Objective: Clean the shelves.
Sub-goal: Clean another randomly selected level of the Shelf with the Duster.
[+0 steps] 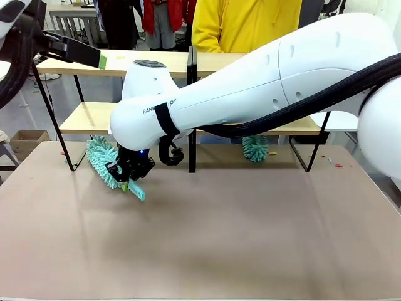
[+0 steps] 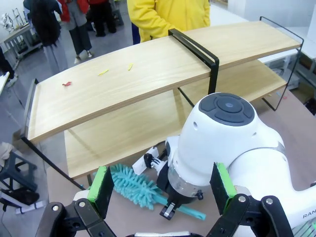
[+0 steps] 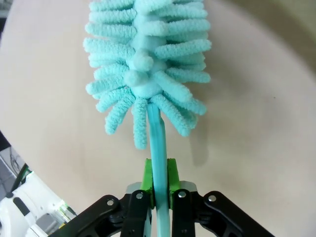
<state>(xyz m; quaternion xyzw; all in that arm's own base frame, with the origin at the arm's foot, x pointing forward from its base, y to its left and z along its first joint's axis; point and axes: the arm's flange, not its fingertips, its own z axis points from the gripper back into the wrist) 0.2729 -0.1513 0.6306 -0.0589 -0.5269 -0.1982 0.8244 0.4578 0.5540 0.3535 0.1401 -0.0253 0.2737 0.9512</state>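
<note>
Right gripper (image 3: pixel 159 174) pinching the duster (image 3: pixel 148 64) by its thin handle, low over the worktop (image 1: pixel 250 238).
The duster looks light, with a soft fluffy head and a stiff, probably slick stem, which is the part to hold. Its long axis runs diagonally, head pointing far-left toward the shelves (image 2: pixel 148 74), which stretch left to right along the worktop's far side. The left gripper (image 2: pixel 162 186) hangs spread wide near the upper board's left end.

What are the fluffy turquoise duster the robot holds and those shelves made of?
The held duster: soft chenille-like fabric strands, probably microfibre, on a smooth plastic-looking handle. The shelves: light wood or wood-look laminate, judging by fine straight grain and matte surface; their thin black frame looks like painted metal.
</note>
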